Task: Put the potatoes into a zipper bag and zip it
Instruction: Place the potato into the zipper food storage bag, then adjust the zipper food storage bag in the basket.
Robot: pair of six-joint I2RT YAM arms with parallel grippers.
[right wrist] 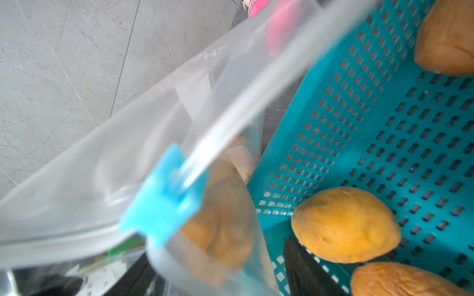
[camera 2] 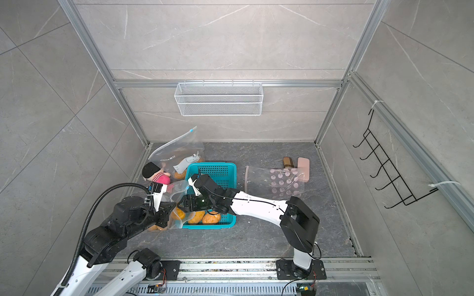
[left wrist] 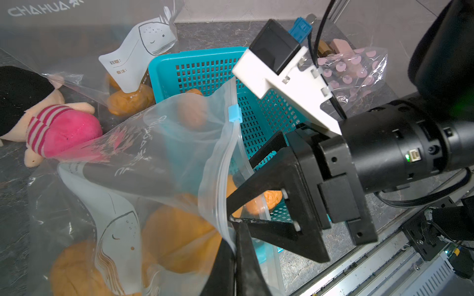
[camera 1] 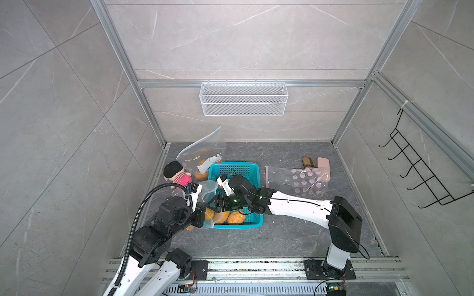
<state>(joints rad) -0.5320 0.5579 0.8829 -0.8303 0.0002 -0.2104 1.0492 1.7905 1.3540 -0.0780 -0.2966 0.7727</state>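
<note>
My left gripper (left wrist: 236,256) is shut on the rim of a clear zipper bag (left wrist: 159,159), pinching it beside the teal basket (camera 1: 246,169). Several orange-tan potatoes (left wrist: 179,230) lie inside this bag. Its blue slider (left wrist: 234,114) sits partway along the zip, and the mouth gapes. My right gripper (left wrist: 238,194) stands open, its two black fingers on either side of the bag's rim near the slider (right wrist: 164,202). More potatoes (right wrist: 346,225) lie in the basket. In both top views the two grippers (camera 1: 202,212) (camera 1: 211,202) meet at the basket's near left corner.
A second clear zipper bag (camera 1: 202,153) with potatoes inside leans at the back left. A pink plush doll (camera 1: 177,174) lies to the left of the basket. A polka-dot bag (camera 1: 302,182), a brown bottle (camera 1: 306,162) and a pink block (camera 1: 323,166) lie to the right.
</note>
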